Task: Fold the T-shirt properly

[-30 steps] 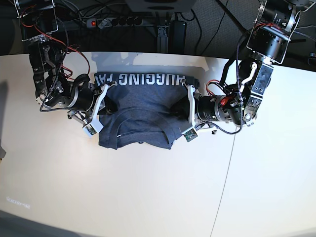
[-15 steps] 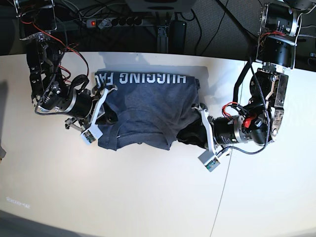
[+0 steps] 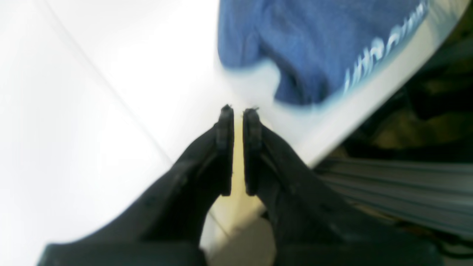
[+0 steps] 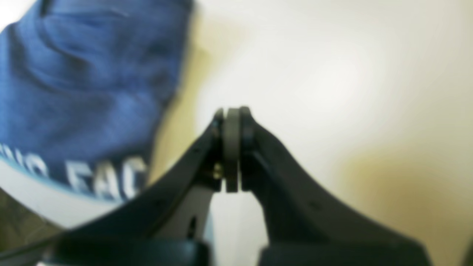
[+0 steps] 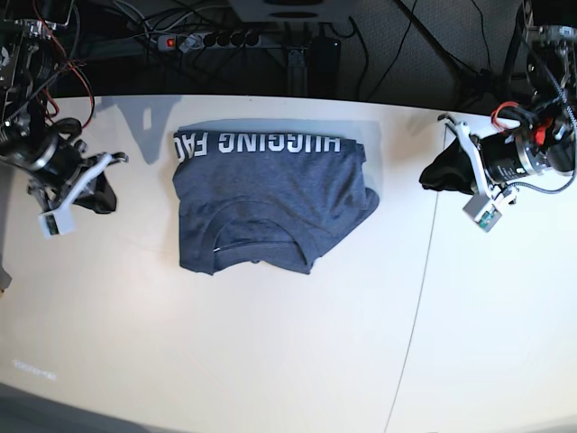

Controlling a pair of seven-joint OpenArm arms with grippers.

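Both grippers had pulled well away from the T-shirt (image 5: pixel 269 200) when we looked: a second before, they were held in the air over its two side edges, and half a second before, our left one was already moving away. Our left gripper (image 5: pixel 448 171) now hung beyond the shirt's side on the base view's right, past the table seam (image 5: pixel 416 298), its pads (image 3: pixel 226 147) nearly together with only a thin slit between them and nothing held. Our right gripper (image 5: pixel 95 188) sat off the opposite side of the shirt, jaws pressed shut and empty. The shirt itself lay alone in the middle of the table (image 5: pixel 270 361), a compact rectangle with its white lettering (image 5: pixel 260 142) along the far edge and the ribbed collar (image 5: pixel 257 236) showing near the front edge. One corner bulged out slightly toward our left gripper. We judged the fold essentially complete, with perhaps that loose corner wanting a tidy.
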